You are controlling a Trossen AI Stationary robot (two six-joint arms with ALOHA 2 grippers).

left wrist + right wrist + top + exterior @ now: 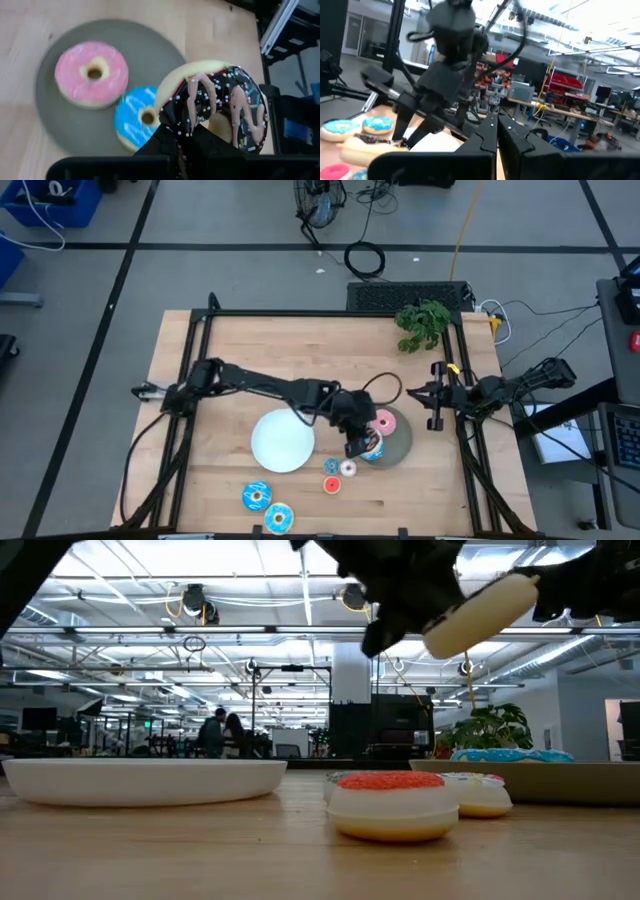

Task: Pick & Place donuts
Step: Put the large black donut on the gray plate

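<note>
The left hand (187, 142) pinches the brown sprinkled donut (215, 107) by its rim, lifted and tilted on edge over the grey plate (60, 125) (pink donut (91, 74) and blue donut (137, 117) lie flat there). The right hand (436, 395), pressed together, waits at the desk (300, 345) edge.

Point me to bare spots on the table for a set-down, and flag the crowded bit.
Free: the wood between the white plate and the plant, and the near-left corner beside the two blue donuts. The white plate is bare too. Crowded: the grey plate, holding a pink donut and a blue one, with the left tool above gripping the brown sprinkled donut.
</note>
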